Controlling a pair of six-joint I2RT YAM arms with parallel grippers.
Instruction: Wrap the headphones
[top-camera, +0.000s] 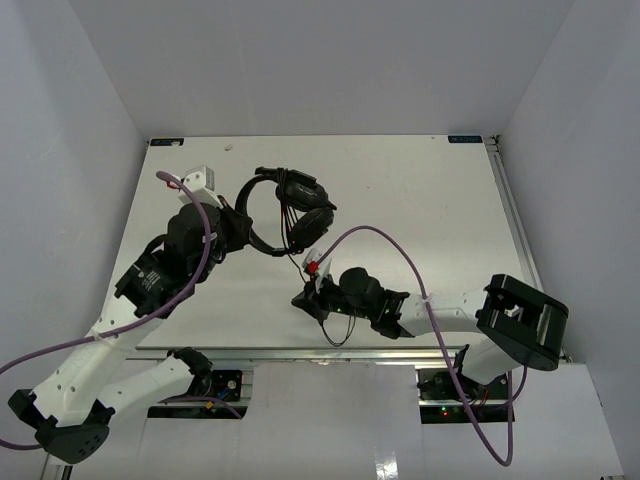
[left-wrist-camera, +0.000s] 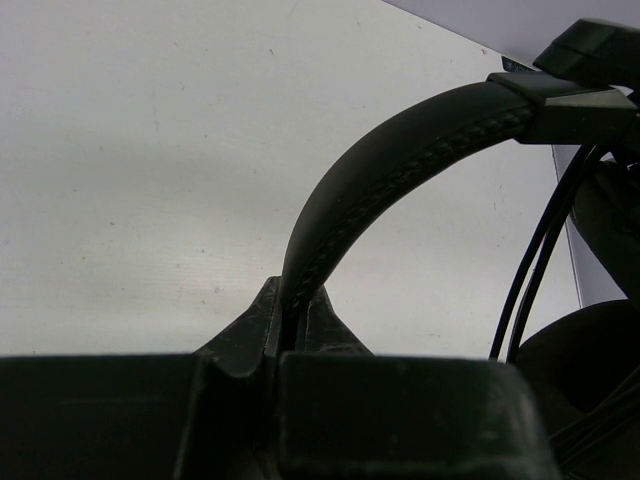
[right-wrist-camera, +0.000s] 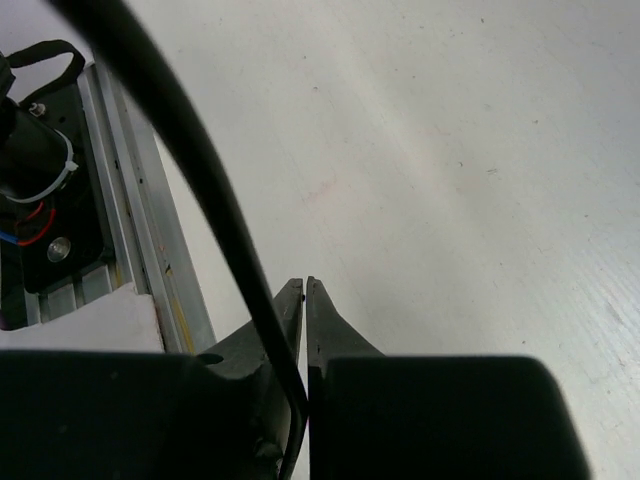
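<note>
The black headphones (top-camera: 298, 206) hang above the white table (top-camera: 420, 200), earcups (top-camera: 312, 222) stacked at the right and the headband (top-camera: 248, 205) curving left. My left gripper (top-camera: 236, 226) is shut on the headband (left-wrist-camera: 400, 165); its jaws (left-wrist-camera: 290, 318) pinch the band's edge. The thin dark cable (top-camera: 296, 255) runs from the earcups towards the front, past a reddish plug (top-camera: 313, 267). My right gripper (top-camera: 304, 297) is shut on the cable (right-wrist-camera: 200, 150), which passes between the jaws low down (right-wrist-camera: 304, 292). A loop of cable (top-camera: 342, 338) hangs just short of the front edge.
Thick purple robot cables (top-camera: 400, 250) arc over both arms. An aluminium rail (right-wrist-camera: 140, 230) runs along the table's front edge, close to my right gripper. Grey walls enclose the table on three sides.
</note>
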